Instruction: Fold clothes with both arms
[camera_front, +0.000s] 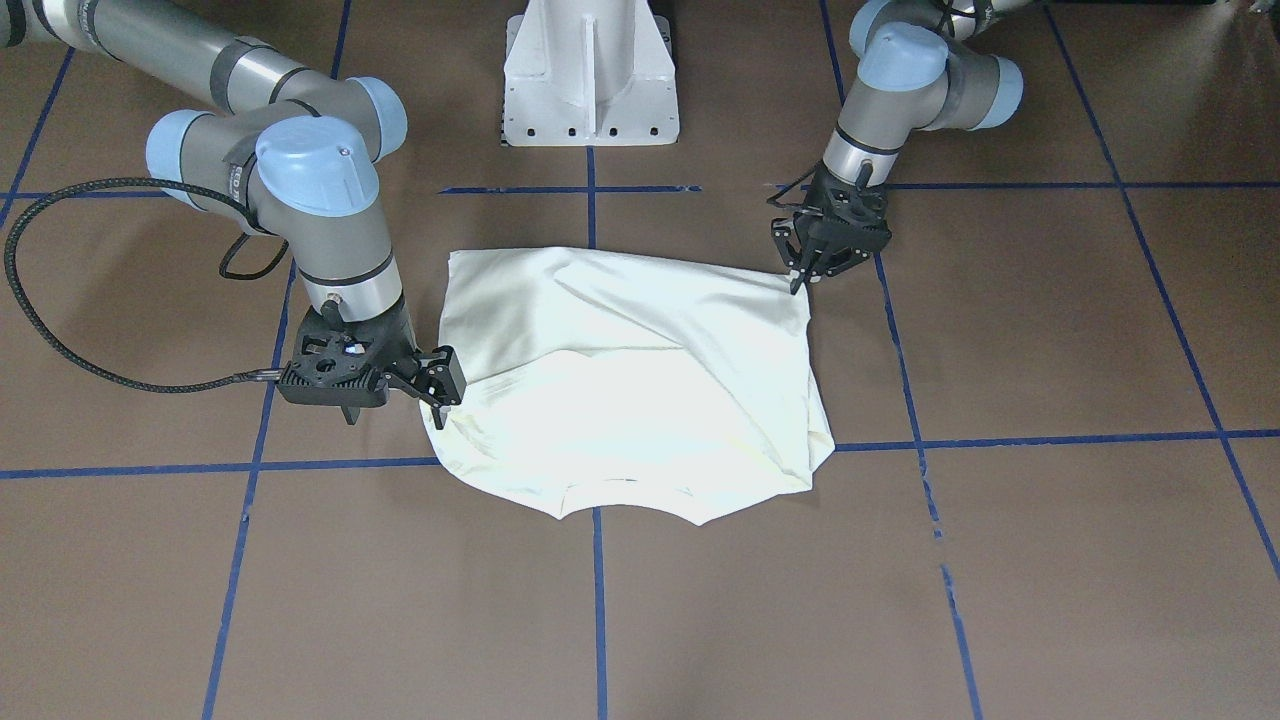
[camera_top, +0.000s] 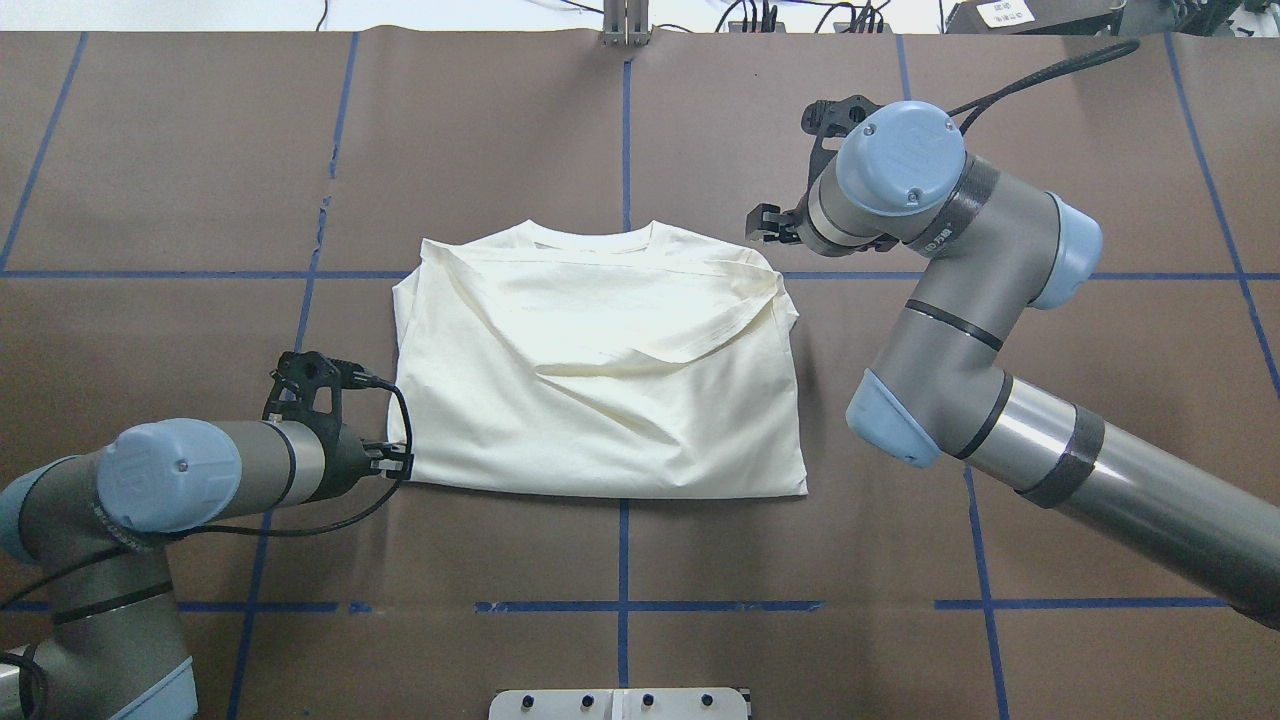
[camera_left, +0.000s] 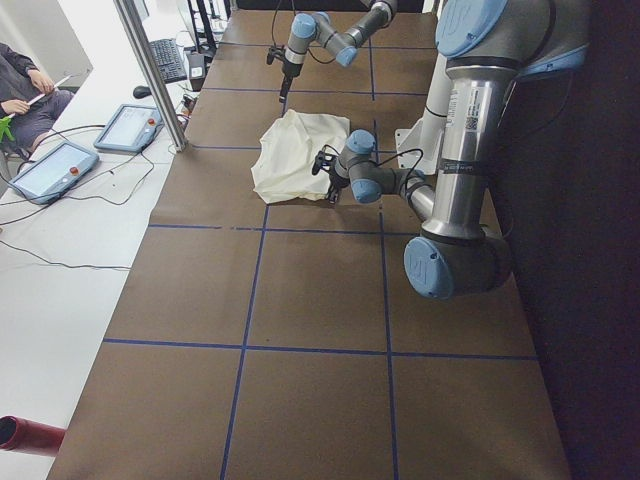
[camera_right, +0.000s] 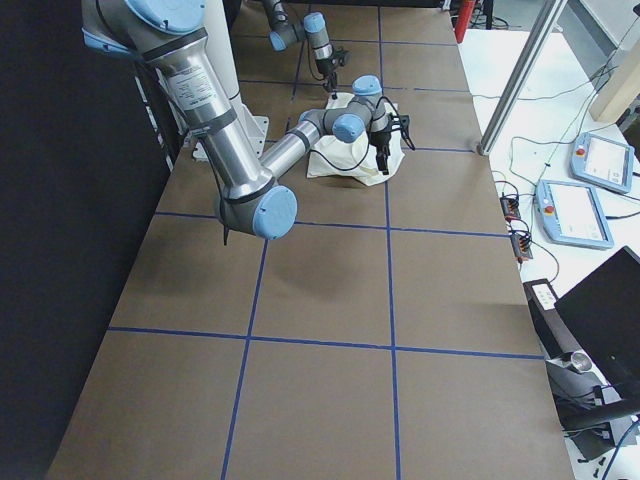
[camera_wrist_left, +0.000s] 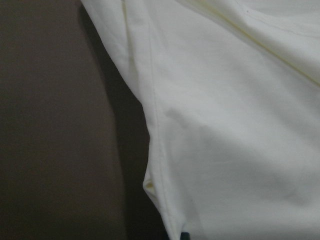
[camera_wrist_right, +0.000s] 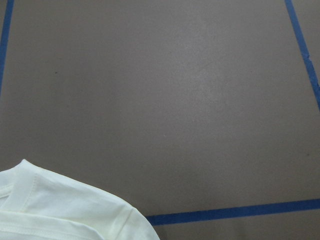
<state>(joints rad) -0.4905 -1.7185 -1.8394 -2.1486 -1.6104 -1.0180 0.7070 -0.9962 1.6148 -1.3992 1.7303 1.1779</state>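
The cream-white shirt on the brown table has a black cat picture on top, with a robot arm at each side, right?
The cream-white shirt is plain on top in the overhead view; no cat shows. The grey left arm and right arm are at its sides.

**T-shirt**: cream-white, plain on the face turned up, with faintly yellower seams.
**Table**: matt brown, ruled into a grid by blue tape lines.
**My left arm** and **my right arm**: grey tubes, light blue at each joint, with a bright silver band at the wrist.
**My left gripper** and **my right gripper**: black throughout.
**Cable** looping from my right wrist: black, with a braided texture.
**Pedestal base**: white, with a row of dark holes.
**Control tablets** beside the table: pale grey-blue, each with a red button.
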